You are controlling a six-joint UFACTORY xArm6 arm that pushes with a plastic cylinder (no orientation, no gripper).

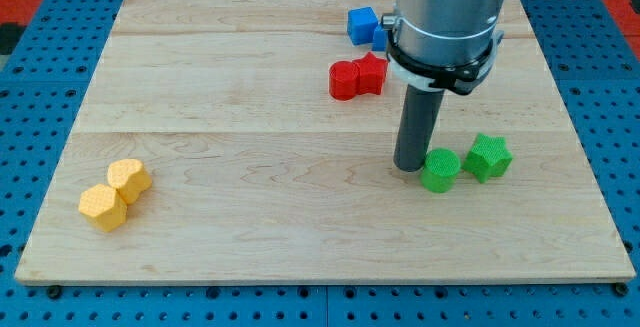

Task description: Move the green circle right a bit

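Jaws are lacking on this arm; my tip (409,167) touches the green circle's (440,171) left side. Just right sits a green star (488,157), near the bench's (250,217) right edge.

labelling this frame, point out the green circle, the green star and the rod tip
green circle (440,170), camera view, its top face
green star (488,156), camera view, its top face
my tip (409,167), camera view, the rod's very end, against the circle's left side

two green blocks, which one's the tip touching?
The green circle, the left of the pair. My tip sits against its left side. The green star lies to the circle's right, on the far side from the tip.
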